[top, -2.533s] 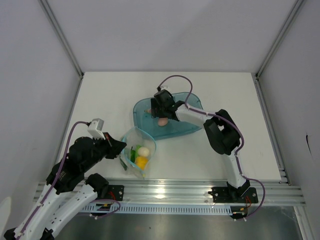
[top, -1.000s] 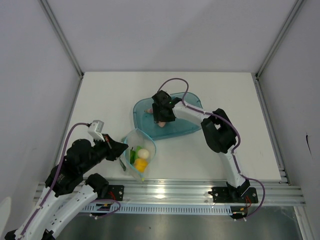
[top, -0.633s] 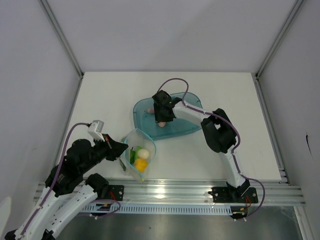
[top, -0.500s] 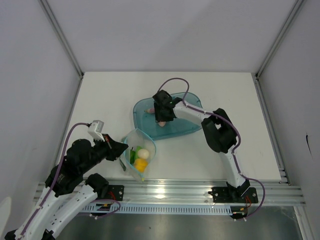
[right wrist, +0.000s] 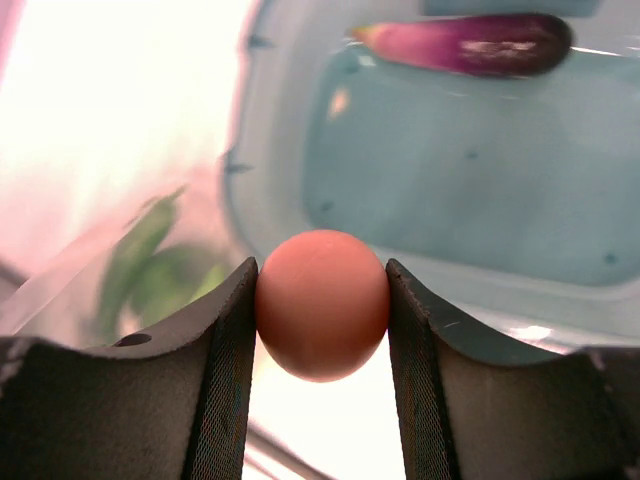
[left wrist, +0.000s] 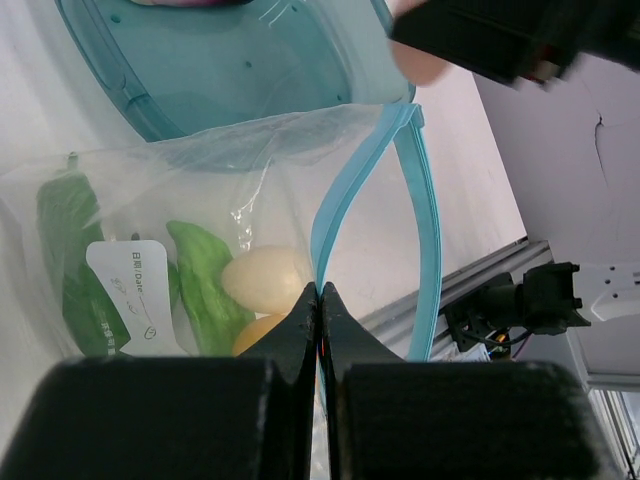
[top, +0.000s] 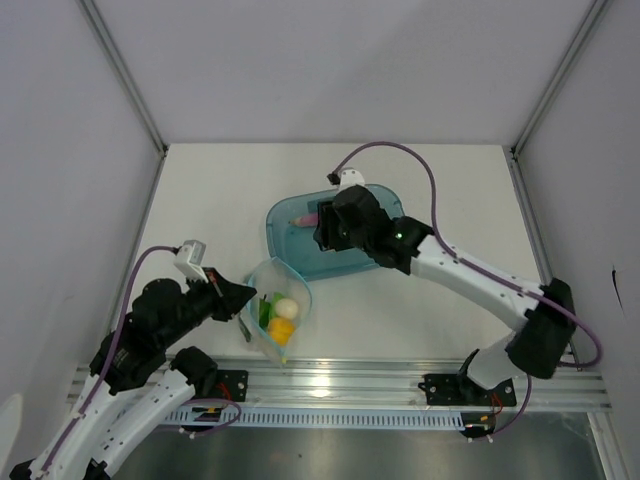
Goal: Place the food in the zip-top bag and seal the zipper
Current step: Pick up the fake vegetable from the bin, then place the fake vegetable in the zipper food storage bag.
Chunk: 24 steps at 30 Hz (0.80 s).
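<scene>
Clear crinkly bag (top: 278, 312) on bench (top: 220, 200), just beside teal tray (top: 290, 255), mouth pulled open toward tray. Light teal zipper (left wrist: 345, 210) along mouth edge, pinched tight in closed left hand (left wrist: 320, 292). Inside bag: cream egg (left wrist: 265, 280), orange ball (top: 282, 327), bright green chunk (left wrist: 205, 285), dark green long vegetable (left wrist: 60, 250). White label (left wrist: 135, 300) on bag, "Date" readable, rest too small. Pink egg (right wrist: 322, 303), smooth and round, clamped between fingers of right hand (right wrist: 322, 300), held over tray rim on bag side. Purple eggplant (right wrist: 460, 45) lying in tray, glossy, pink at stem end.
</scene>
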{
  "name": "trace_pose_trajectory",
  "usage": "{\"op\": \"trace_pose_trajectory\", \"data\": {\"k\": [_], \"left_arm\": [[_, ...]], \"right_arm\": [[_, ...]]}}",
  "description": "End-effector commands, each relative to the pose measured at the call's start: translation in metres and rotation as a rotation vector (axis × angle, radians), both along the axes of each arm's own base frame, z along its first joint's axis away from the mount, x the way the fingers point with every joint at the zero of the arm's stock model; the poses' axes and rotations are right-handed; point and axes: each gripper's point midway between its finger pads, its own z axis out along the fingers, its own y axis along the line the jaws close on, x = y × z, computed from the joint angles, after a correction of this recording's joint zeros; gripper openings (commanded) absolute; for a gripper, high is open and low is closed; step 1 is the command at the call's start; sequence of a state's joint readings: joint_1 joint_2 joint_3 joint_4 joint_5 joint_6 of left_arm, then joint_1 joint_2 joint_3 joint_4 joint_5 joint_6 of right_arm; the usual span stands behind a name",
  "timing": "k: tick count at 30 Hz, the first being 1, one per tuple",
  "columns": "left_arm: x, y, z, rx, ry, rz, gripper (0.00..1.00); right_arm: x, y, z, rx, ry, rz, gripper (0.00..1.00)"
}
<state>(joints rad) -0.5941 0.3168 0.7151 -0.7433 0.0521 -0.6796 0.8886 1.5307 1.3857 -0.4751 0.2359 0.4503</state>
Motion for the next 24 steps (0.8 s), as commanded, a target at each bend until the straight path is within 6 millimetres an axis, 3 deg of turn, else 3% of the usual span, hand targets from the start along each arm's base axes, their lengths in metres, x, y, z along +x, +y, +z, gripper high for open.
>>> {"op": "trace_pose_trajectory", "data": {"k": [1, 2, 3, 6, 9, 12, 19, 24], "left_arm": [[0.006, 0.001, 0.01, -0.027, -0.02, 0.03, 0.01], [0.006, 0.001, 0.01, -0.025, -0.021, 0.029, 0.01], [0.007, 0.001, 0.011, -0.026, -0.022, 0.031, 0.01], [0.008, -0.002, 0.009, -0.022, -0.012, 0.024, 0.01], [0.008, -0.005, 0.009, -0.026, 0.001, 0.013, 0.01], [0.008, -0.008, 0.008, -0.027, 0.009, -0.003, 0.01], [0.007, -0.01, 0.01, -0.033, 0.006, -0.013, 0.01], [0.006, -0.01, 0.012, -0.033, -0.008, -0.023, 0.0]], "right_arm": [[-0.039, 0.0, 0.033, 0.061, -0.078, 0.057, 0.0], [-0.047, 0.005, 0.03, 0.059, -0.074, 0.081, 0.0], [-0.06, 0.005, 0.049, 0.105, -0.102, 0.107, 0.0], [-0.1, 0.017, 0.071, 0.18, -0.124, 0.231, 0.0], [-0.126, 0.031, 0.077, 0.219, -0.096, 0.307, 0.0], [-0.144, 0.042, 0.07, 0.194, -0.076, 0.341, 0.0], [-0.162, 0.078, 0.056, 0.177, -0.028, 0.44, 0.0], [-0.157, 0.091, 0.045, 0.121, -0.017, 0.449, 0.04]]}}
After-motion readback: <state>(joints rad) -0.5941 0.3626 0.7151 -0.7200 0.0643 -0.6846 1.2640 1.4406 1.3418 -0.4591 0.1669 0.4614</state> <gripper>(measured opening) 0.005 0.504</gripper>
